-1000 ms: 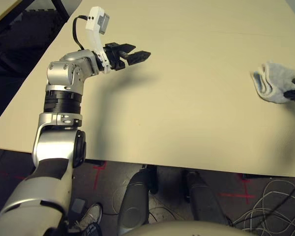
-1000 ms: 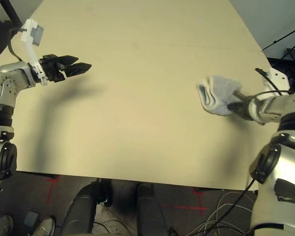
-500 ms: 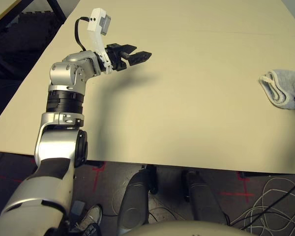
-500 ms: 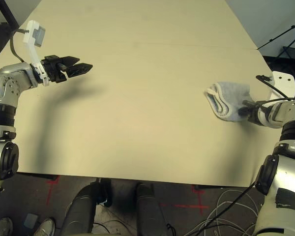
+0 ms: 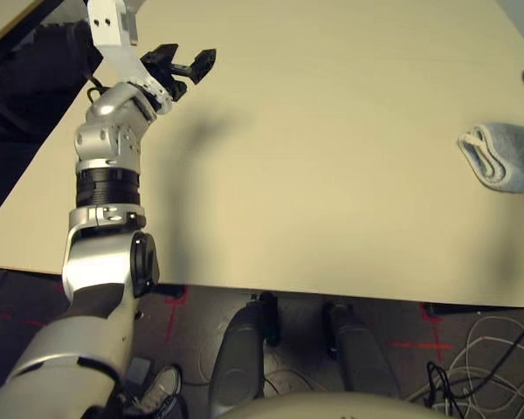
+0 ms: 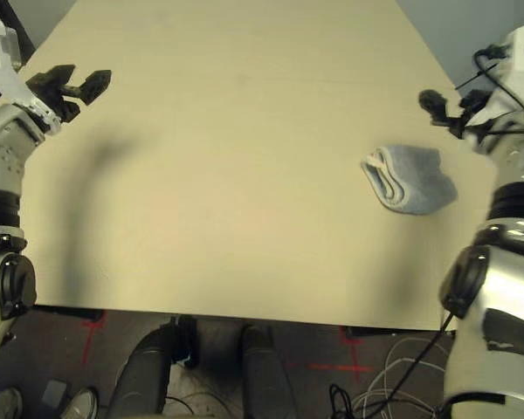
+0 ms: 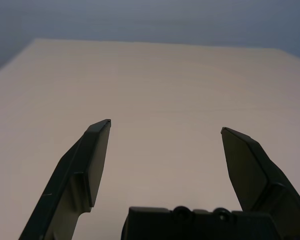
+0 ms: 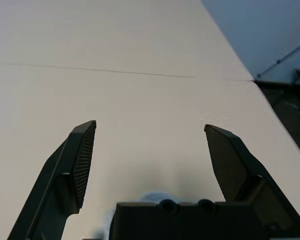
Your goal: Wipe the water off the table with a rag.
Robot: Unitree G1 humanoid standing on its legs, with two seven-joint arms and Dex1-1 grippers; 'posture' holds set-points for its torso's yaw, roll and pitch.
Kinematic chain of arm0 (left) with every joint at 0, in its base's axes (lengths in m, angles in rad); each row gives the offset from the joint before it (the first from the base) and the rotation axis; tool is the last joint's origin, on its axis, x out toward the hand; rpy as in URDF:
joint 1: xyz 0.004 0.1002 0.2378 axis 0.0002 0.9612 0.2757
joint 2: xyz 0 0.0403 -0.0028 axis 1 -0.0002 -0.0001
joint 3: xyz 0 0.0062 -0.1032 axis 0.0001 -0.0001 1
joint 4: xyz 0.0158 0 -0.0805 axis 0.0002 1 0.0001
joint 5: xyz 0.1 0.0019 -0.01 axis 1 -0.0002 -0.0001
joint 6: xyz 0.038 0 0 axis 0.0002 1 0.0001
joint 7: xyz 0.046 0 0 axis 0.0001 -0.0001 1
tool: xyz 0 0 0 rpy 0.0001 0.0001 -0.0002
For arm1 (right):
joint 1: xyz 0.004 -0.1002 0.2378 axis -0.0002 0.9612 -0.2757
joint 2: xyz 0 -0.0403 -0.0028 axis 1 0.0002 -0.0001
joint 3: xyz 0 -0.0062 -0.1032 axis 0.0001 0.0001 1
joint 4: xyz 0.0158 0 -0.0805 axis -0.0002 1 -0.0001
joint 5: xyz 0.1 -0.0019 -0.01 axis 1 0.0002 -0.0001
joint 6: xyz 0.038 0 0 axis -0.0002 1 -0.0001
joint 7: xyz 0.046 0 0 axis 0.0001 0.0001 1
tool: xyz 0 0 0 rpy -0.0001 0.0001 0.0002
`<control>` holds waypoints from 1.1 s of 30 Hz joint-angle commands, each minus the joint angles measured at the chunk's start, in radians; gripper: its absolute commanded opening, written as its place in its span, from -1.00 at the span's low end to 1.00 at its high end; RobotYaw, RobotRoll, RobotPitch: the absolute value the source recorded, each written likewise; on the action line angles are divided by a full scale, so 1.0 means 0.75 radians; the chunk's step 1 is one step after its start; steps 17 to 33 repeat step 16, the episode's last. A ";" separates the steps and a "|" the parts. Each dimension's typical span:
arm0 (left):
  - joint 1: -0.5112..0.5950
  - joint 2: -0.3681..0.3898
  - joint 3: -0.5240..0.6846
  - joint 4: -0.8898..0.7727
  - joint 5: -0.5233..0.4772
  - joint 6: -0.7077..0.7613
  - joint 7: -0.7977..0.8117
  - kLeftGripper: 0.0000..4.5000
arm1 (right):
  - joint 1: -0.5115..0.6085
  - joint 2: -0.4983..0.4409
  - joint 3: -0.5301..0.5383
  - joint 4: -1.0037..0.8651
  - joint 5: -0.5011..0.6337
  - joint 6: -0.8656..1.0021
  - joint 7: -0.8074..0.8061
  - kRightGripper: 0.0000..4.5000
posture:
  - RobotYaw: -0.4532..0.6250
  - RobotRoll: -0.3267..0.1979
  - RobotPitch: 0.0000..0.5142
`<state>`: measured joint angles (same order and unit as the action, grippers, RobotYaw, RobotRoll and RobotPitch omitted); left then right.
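Rag on table, both grippers' jaws wide apart.

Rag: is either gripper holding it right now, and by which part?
Neither. Left gripper and right gripper are open and empty; the rag lies folded on the table.

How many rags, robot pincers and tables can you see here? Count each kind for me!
Rags: 1, the rag
Pincers: 2, the left pincer and the right pincer, both open and holding nothing
Tables: 1, the table
Total: 4
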<state>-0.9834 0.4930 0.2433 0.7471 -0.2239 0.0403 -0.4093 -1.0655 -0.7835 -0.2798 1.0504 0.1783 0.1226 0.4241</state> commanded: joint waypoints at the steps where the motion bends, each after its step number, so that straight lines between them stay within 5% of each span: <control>1: 0.002 -0.014 0.024 0.185 0.052 -0.185 0.119 1.00 | 0.000 0.030 -0.013 0.134 -0.030 -0.224 -0.061 0.98 | -0.20 0.25 -0.13; 9: -0.010 -0.052 0.010 0.350 0.075 -0.284 0.154 1.00 | -0.008 0.049 0.014 0.288 -0.082 -0.368 -0.047 0.98 | -0.21 0.25 -0.15; 33: 0.005 -0.085 0.008 0.350 0.064 -0.271 0.132 1.00 | 0.022 0.039 -0.019 0.302 -0.061 -0.371 -0.020 0.98 | -0.22 0.25 -0.17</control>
